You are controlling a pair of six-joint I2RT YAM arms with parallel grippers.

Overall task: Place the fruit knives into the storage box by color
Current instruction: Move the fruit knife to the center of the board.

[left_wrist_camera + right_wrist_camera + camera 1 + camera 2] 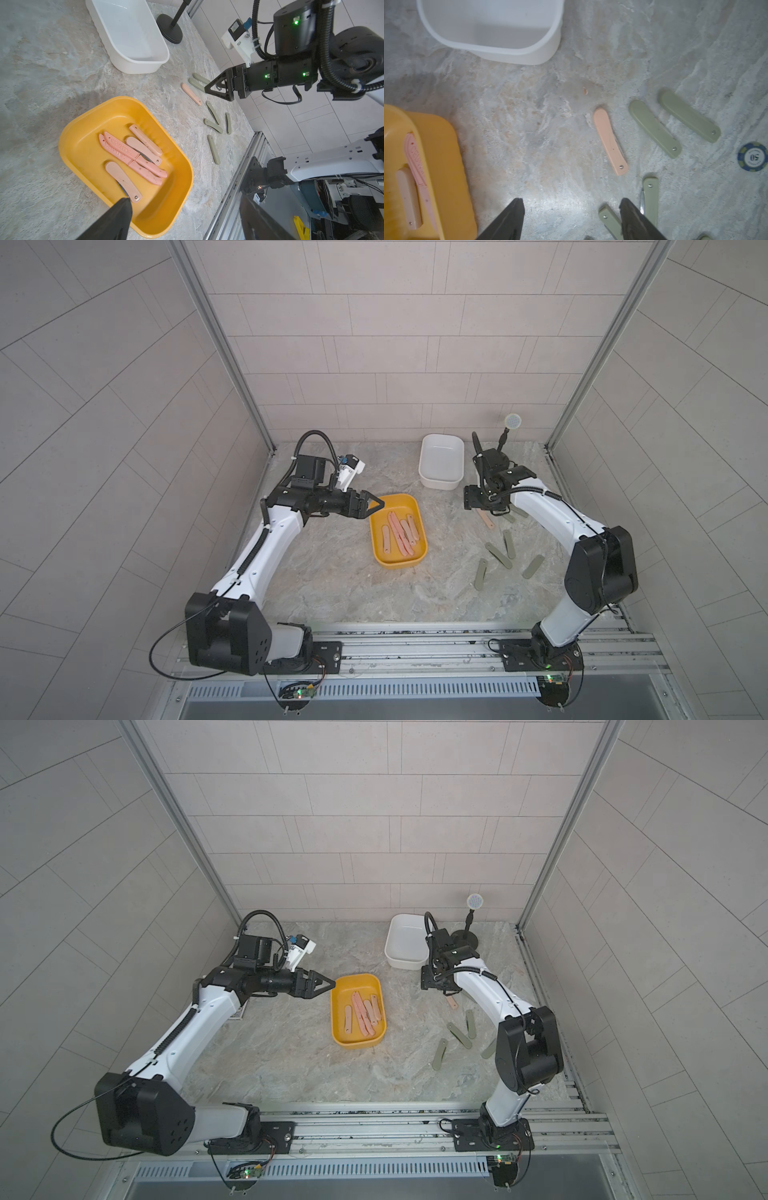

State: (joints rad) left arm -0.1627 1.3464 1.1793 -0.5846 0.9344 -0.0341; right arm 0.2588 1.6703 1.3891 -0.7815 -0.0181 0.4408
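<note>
- Left gripper: fingers apart, empty, tips over yellow box rim.
- Right gripper: fingers apart, empty, pink knife just ahead, green knives beside.

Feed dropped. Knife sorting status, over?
Left gripper, right gripper: jaws open, empty. Five pink knives in yellow box; one pink knife, green knives on table. Nothing blocking.

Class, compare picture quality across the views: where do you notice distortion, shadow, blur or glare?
Both top views: sharp, but wall tile lines bow. Left wrist view: crisp pink knives, soft shadow beside the yellow tray. Right wrist view: hazy, right gripper blurred, glare on the table between its fingers.
</note>
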